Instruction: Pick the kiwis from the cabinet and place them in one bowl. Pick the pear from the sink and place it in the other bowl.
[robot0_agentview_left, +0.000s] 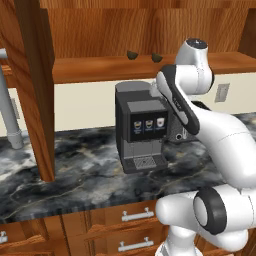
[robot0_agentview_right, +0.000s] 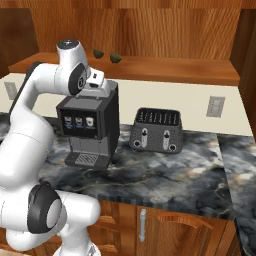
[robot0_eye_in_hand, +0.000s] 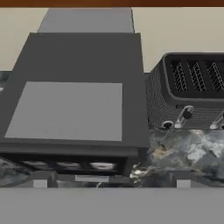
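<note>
Kiwis (robot0_agentview_left: 132, 54) and (robot0_agentview_left: 157, 57) sit side by side on the open cabinet (robot0_agentview_left: 100, 67) shelf, well above and behind my gripper (robot0_eye_in_hand: 111, 183); fingertips (robot0_eye_in_hand: 40, 181) stand wide apart, gripping nothing; I see the hand pointing down over the coffee machine (robot0_agentview_right: 90, 130), toaster (robot0_agentview_right: 156, 130) beside it; arm folded high.

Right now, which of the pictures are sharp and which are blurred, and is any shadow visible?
Left base view: sharp, the kiwis clear on the cabinet shelf. Right base view: also sharp, with no clear shadow under the toaster. Hand view: softer, the coffee machine top slightly blurred and stretched by closeness.
</note>
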